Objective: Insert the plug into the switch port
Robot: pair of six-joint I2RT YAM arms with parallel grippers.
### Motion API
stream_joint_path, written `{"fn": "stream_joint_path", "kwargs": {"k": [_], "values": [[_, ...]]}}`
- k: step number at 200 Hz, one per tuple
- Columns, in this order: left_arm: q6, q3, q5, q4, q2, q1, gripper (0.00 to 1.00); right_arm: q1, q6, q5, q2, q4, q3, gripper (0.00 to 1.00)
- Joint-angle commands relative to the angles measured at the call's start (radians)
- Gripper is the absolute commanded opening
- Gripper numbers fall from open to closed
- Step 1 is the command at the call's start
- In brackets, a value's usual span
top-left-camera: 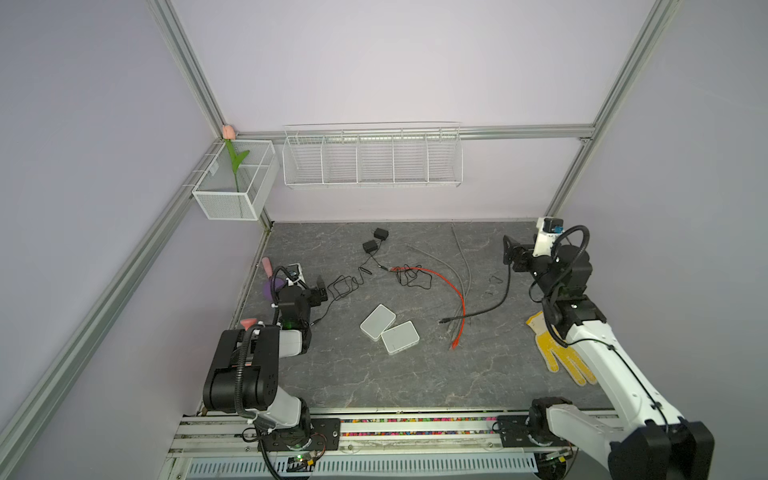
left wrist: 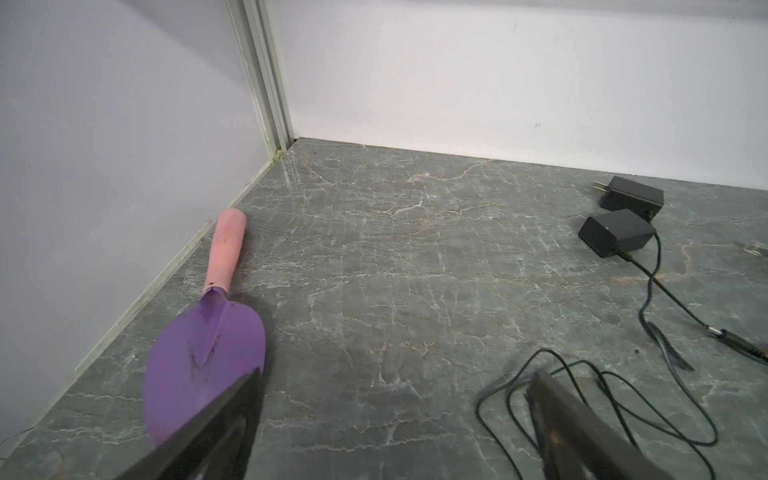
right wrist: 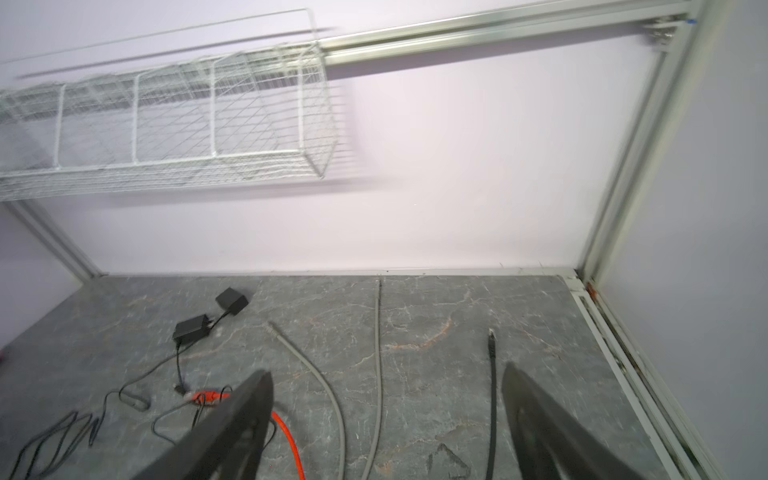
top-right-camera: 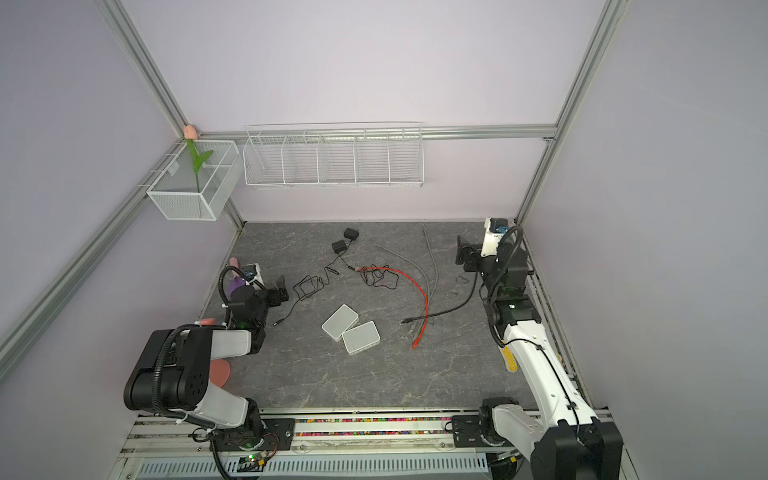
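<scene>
Closest to the camera, the front rail [top-left-camera: 415,434] is carrying both arm bases along the edge of the grey table [top-left-camera: 415,382]. At far left a purple trowel [left wrist: 208,353] is lying by the wall, its pink handle pointing toward the back corner. Just beside it the left gripper [top-left-camera: 322,289] is hovering with its jaws standing wide and nothing between them, next to the coiled cord [top-left-camera: 345,286] of two black adapters [left wrist: 617,235] resting near the back. In the middle, two white switches [top-left-camera: 377,323] are lying flat, touching each other. To their right an orange cable [top-left-camera: 462,305] is curving down the table. Its plug [top-left-camera: 454,344] is lying loose on the surface, near the switches but apart from them, beside the ends of two grey cables [right wrist: 377,332] and a black cable [right wrist: 492,374]. Further right the right gripper [top-left-camera: 512,257] is hanging in the air, jaws spread wide and empty. A yellow glove [top-left-camera: 557,353] is lying partly under that arm.
</scene>
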Motion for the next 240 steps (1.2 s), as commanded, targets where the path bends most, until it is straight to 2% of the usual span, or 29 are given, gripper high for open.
{"fn": "stream_joint_path", "kwargs": {"k": [1, 9, 19, 33, 48, 76, 94, 108, 141, 157, 168, 197, 216, 240], "values": [[-0.001, -0.005, -0.046, 0.025, 0.003, -0.009, 0.99, -0.024, 0.27, 0.023, 0.095, -0.482, 0.068, 0.89], [-0.017, 0.002, -0.161, -0.007, -0.027, -0.031, 0.99, 0.016, 0.28, 0.062, 0.106, -0.501, 0.078, 0.89], [-0.042, 0.048, -0.312, -0.154, -0.095, -0.062, 0.99, 0.064, 0.246, 0.085, 0.093, -0.481, 0.077, 0.89], [-0.082, 0.157, -0.385, -0.411, -0.184, -0.064, 0.99, 0.087, 0.202, 0.065, 0.092, -0.467, 0.091, 0.89], [-0.228, 0.279, -0.469, -0.659, -0.223, -0.062, 0.99, 0.089, 0.163, -0.011, 0.132, -0.473, 0.127, 0.89], [-0.362, 0.525, -0.337, -1.088, -0.196, -0.061, 0.99, 0.1, 0.15, -0.131, 0.263, -0.551, 0.227, 0.89], [-0.439, 0.577, -0.223, -1.188, -0.163, -0.06, 1.0, 0.123, 0.149, -0.188, 0.344, -0.582, 0.273, 0.9], [-0.456, 0.588, -0.094, -1.206, -0.133, -0.063, 0.91, 0.156, 0.147, -0.192, 0.392, -0.608, 0.304, 0.93], [-0.515, 0.638, 0.084, -1.34, -0.017, -0.07, 0.9, 0.194, 0.112, -0.231, 0.46, -0.635, 0.35, 0.99], [-0.52, 0.686, 0.105, -1.471, 0.067, -0.071, 0.88, 0.208, 0.09, -0.258, 0.469, -0.633, 0.363, 0.99], [-0.505, 0.716, 0.107, -1.539, 0.109, -0.074, 0.82, 0.215, 0.08, -0.261, 0.469, -0.629, 0.366, 0.98], [-0.482, 0.711, 0.1, -1.551, 0.101, -0.083, 0.8, 0.229, 0.081, -0.272, 0.46, -0.602, 0.347, 0.94], [-0.451, 0.748, 0.117, -1.595, 0.158, -0.084, 0.79, 0.238, 0.092, -0.285, 0.451, -0.576, 0.328, 0.91], [-0.424, 0.786, 0.14, -1.666, 0.223, -0.087, 0.68, 0.251, 0.1, -0.293, 0.446, -0.571, 0.319, 0.88]]}}
